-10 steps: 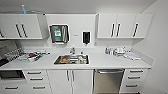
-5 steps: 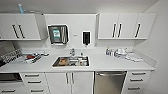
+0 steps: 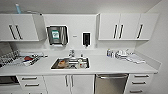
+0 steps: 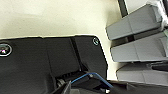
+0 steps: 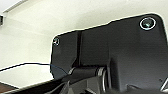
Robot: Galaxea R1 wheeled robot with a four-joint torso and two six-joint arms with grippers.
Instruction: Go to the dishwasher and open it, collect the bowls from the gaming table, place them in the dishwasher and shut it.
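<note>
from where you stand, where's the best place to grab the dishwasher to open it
Take the dishwasher by the horizontal bar handle along its top edge, just under the counter. Come from the front with fingers above and below the bar, near its middle. A handle on the top edge suggests the door folds down, so pull outward and down.

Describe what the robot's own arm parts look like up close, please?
Both wrist views show a wide black plate with round silvery fittings at its corners. A thin blue cable loops below the left one. The fingers themselves are hard to make out.
</note>
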